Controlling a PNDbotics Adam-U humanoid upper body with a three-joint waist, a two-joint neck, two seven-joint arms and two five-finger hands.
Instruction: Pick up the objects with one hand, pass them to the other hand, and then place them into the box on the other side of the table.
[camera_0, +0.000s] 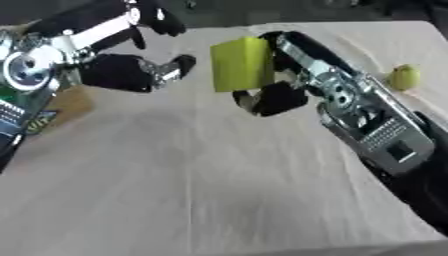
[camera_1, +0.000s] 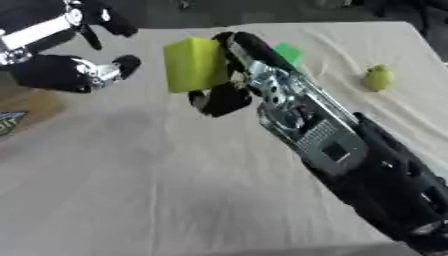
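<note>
Right hand (camera_0: 278, 95), coming in from the lower right, has its fingers and thumb curled around one yellow-green block (camera_0: 241, 64) and holds it above the table in the upper middle of the frame. Left hand (camera_0: 144, 71) sits in the upper left, just beside the block but apart from it, with its fingers spread and relaxed and nothing in it.

Counted out: one block, one small yellow-green fruit (camera_0: 403, 77) lying on the table at the upper right, and one bright green flat piece (camera_1: 288, 52) showing behind the right arm in the right eye view. One cardboard box (camera_0: 63, 105) stands at the left edge of the frame, only partly seen.

A pale beige cloth (camera_0: 201, 185) covers the table, with soft creases. Beyond the far edge the room is dark.

The block stands nearly upright, its sides roughly equal, a broad face turned toward the camera.
</note>
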